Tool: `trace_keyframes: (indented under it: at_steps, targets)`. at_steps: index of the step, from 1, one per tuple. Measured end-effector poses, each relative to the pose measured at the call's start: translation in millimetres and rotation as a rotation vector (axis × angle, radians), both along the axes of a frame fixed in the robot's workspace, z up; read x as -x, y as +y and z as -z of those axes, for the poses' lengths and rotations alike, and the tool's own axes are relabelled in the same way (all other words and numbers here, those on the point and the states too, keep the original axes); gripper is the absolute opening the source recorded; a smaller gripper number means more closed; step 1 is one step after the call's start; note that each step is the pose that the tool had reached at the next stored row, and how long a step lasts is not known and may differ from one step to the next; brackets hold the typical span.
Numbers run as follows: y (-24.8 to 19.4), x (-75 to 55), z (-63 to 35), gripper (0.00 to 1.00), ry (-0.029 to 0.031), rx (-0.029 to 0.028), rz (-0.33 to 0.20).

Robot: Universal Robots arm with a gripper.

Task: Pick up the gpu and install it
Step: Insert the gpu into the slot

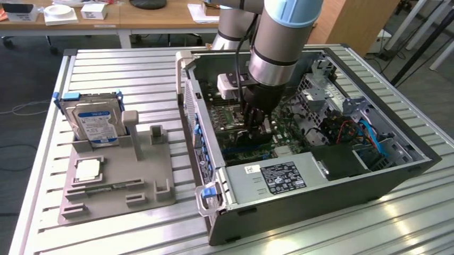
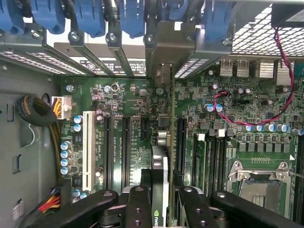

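My gripper (image 1: 255, 118) reaches down into the open computer case (image 1: 333, 199), low over the green motherboard (image 1: 294, 135). In the wrist view the gpu (image 2: 160, 164) appears edge-on, a thin dark card running from between my black fingers (image 2: 137, 202) to its pale metal end bracket (image 2: 164, 45) at the case's rear slots. My gripper (image 2: 160, 190) is shut on the card. The card stands upright over the black expansion slots (image 2: 179, 142), between two of them; whether its edge touches a slot I cannot tell.
A silver hard drive (image 1: 92, 119) stands in a grey fixture (image 1: 120, 183) on the exterior view's left, with a processor chip (image 1: 86, 170) lying on it. Inside the case are the power supply (image 1: 284, 178), a processor socket (image 2: 259, 183), a red-black wire (image 2: 266, 121) and blue slot clips (image 2: 130, 16).
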State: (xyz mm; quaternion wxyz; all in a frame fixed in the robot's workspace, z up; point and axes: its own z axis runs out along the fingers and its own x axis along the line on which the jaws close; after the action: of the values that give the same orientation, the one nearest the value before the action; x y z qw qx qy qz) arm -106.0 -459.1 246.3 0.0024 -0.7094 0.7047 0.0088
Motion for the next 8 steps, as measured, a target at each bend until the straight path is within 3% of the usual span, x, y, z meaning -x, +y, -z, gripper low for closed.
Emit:
trace_keyframes:
  at_steps: [8]
  targets:
    - [-0.2,0.2,0.1,0.27,0.0000,0.0000,0.000]
